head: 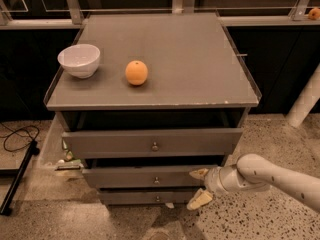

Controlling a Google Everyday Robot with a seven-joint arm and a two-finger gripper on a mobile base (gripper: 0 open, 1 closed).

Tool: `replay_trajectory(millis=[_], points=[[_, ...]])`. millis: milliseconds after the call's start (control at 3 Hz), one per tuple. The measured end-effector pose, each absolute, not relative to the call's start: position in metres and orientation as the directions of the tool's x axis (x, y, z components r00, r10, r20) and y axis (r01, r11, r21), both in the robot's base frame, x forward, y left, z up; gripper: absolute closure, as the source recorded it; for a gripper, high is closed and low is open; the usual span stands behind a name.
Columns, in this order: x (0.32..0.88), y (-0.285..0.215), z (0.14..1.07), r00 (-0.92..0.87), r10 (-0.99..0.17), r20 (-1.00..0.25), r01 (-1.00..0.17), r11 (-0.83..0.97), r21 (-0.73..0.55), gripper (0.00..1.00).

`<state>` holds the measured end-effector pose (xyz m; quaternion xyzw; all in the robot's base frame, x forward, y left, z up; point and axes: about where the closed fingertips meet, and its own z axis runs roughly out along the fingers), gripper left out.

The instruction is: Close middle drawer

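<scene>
Camera view has the gripper (pixel 199 187) low at the chest's right front corner, its two pale fingers (pixel 200 200) spread apart and holding nothing. The open stance suits a push better than a grasp: the upper finger sits against the right end of the middle drawer (pixel 135 177), while the lower one hangs just below that front, beside the bottom drawer (pixel 145 197). The arm (pixel 270 176) reaches back to the gripper's right, so any shove along it would run sideways across the chest's front. Immediately left of the gripper the middle drawer's front stretches away, its small knob (pixel 156 180) at centre untouched. A dark gap shows above the front, so I judge it not fully home and the pushing step unfinished. Pressing at one end may skew the drawer in its runners. Just above the gripper the top drawer (pixel 150 143) stands pulled out further, overhanging the middle one, which likely explains the low approach from the side. Well above and to the left, on the chest top (pixel 200 59), an orange (pixel 136 72) and a white bowl (pixel 79 60) sit apart from each other, clear of the work.
</scene>
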<state>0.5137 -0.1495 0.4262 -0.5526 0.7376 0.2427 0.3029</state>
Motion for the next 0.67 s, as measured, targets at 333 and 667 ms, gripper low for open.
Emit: replay_trajectory(millis=[333,667], points=[[0.4761,-0.154,0.4257,-0.229,-0.654,-0.721,-0.961,0.269,0.062,0.0],[0.4761,-0.154,0.4257,-0.229,-0.654,-0.721,-0.961,0.269,0.062,0.0]])
